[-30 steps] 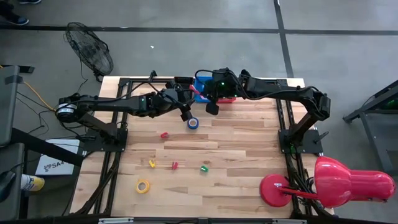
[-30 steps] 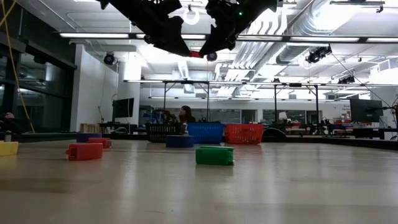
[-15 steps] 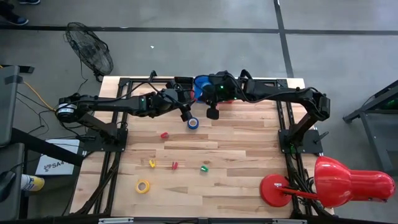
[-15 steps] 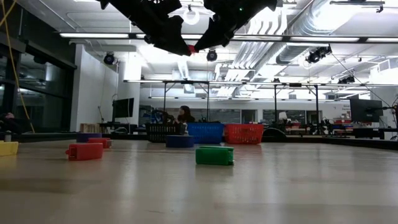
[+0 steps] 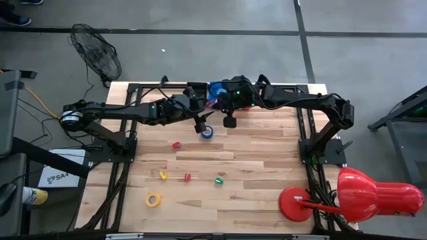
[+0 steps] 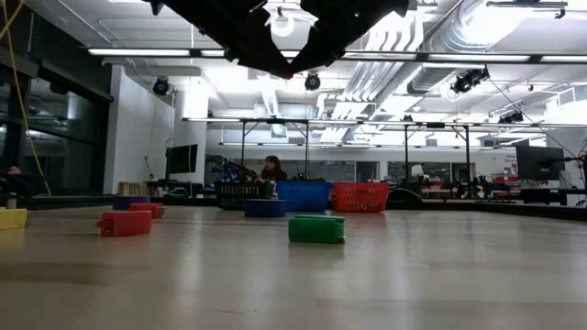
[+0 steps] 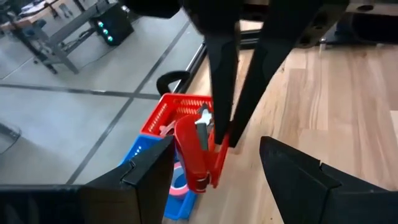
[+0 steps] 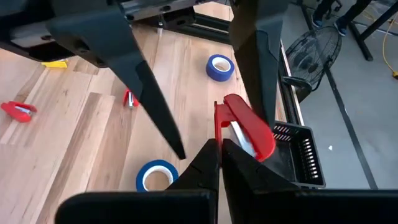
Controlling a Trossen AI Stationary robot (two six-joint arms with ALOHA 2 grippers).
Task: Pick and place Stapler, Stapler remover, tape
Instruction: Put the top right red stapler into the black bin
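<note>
The red stapler hangs in the air between the two grippers, above the table's far middle. My right gripper is shut on the stapler; in the high view this gripper sits just in front of the baskets. My left gripper is open and faces it, its fingers standing on either side of the stapler; whether they touch it I cannot tell. One blue tape roll lies flat on the table below them. Small red pieces lie nearer the front. My right gripper pinches the stapler between its two fingers by the thin red edge beside the fingertips. The fingers come at it slanting down from above. The stapler is lifted clear of the table, standing roughly upright with its lower end free.
A red basket and a blue basket with a pink roll stand at the far edge, a black basket beside them. A second blue roll, a yellow tape roll and a green piece lie on the table. A red lamp fills the near right corner.
My right gripper has carried the stapler a short way from over the baskets toward the near edge and toward the left gripper, staying shut. The two grippers now stand closer together, with the stapler between the left fingers.
</note>
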